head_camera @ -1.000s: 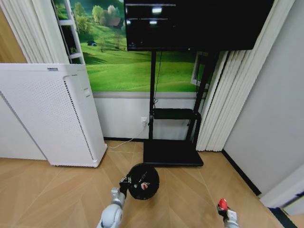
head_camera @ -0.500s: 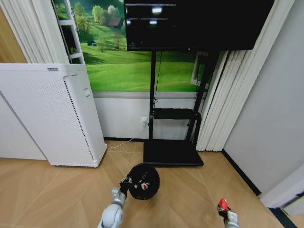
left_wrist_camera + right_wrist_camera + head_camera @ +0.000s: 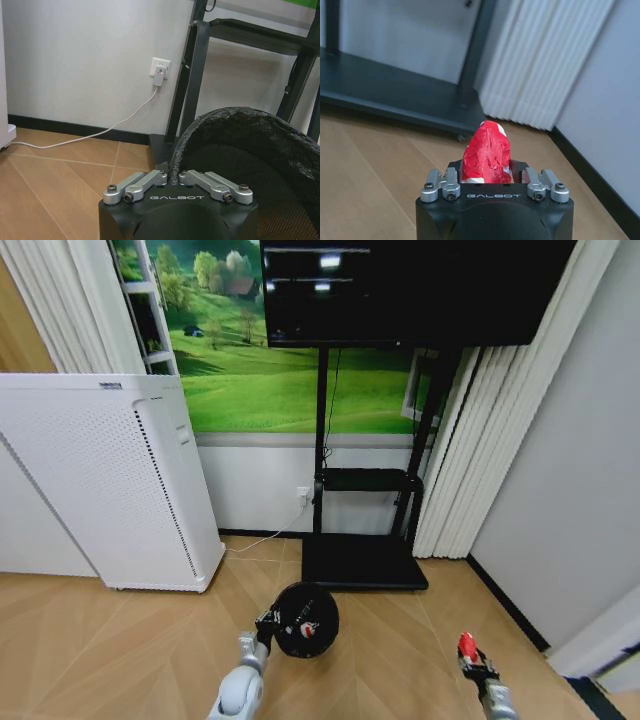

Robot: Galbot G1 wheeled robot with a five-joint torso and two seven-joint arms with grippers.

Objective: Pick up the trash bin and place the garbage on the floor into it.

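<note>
The black trash bin (image 3: 305,620) is held off the floor in the head view, its mouth facing up, with a red-and-white piece inside. My left gripper (image 3: 264,625) is shut on the bin's near rim; the left wrist view shows the bin's bag-lined rim (image 3: 240,125) pinched between the fingers of the left gripper (image 3: 175,176). At the lower right my right gripper (image 3: 468,652) is shut on a piece of garbage, a red-and-white wrapper (image 3: 487,152) that sticks out past the right gripper (image 3: 489,172). It is well to the right of the bin.
A white perforated appliance (image 3: 105,480) stands at the left on the wood floor. A black TV stand (image 3: 365,560) with a screen sits against the wall behind the bin. White curtains (image 3: 455,460) and a grey wall close the right side. A cable runs from a wall socket (image 3: 159,70).
The bin and left gripper have shifted slightly right. The right gripper with the red wrapper has risen a little higher into view.
</note>
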